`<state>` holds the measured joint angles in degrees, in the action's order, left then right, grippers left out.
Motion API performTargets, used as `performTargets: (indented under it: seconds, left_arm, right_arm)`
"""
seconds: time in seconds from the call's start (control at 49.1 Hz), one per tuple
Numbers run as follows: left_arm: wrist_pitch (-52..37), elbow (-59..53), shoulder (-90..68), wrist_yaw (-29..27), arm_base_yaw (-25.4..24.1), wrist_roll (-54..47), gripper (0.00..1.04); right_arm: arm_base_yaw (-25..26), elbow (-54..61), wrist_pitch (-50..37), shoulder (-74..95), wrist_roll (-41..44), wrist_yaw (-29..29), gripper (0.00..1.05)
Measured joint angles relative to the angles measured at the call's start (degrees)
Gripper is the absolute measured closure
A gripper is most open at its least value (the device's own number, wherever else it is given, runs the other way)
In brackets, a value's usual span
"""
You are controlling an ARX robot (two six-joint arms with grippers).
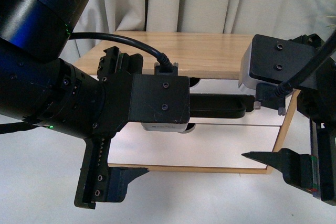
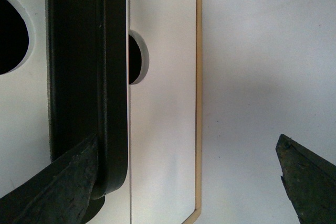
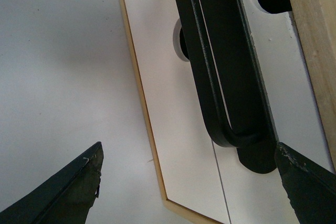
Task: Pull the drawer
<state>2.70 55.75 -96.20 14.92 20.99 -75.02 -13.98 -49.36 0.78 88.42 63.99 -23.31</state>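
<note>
A small light-wood cabinet point(image 1: 210, 51) stands on the white tabletop point(image 1: 210, 198) in front of a pale curtain point(image 1: 210, 3). The drawer point(image 1: 223, 86) is its upper white front. A long black bar handle point(image 1: 215, 106) runs across it, and a half-round notch point(image 1: 194, 81) cuts its upper edge. Its front looks about level with the lower white front point(image 1: 210, 145) beneath it, so it appears shut. Both arms reach in from the near side and hide much of the cabinet in the front view, the left arm at the handle's left part and the right arm beside its right end. The left gripper point(image 2: 187, 139) has its jaws spread wide. In the left wrist view one of its fingers point(image 2: 58, 187) overlaps the rounded left end of the handle, while the other hangs well apart over bare tabletop. Whether that first finger touches the bar cannot be told. The right gripper point(image 3: 189, 148) also has its jaws spread wide and holds nothing. In the right wrist view the handle's right end shows between its fingers, just beside the one point(image 3: 304, 182) nearest the cabinet's wooden top edge. The other finger sits over the tabletop, away from the cabinet. In the front view the lower finger of each gripper points inward at about the level of the cabinet's base.
</note>
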Motion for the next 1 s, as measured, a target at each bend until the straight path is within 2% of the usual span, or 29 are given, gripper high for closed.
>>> performTargets:
  seconds: [0.55,0.997]
  left_arm:
    - [0.1,1.1,-1.8,-1.1,0.1,-1.4,0.06]
    - [0.2,1.2,-2.0,-0.9,0.0,-1.3,0.06]
  right_arm:
    - [-1.2,-3.0,-2.2,4.7,-2.7,0.5,0.09]
    - [-2.8,-4.3,-0.3,5.3,-4.4,1.1,0.09]
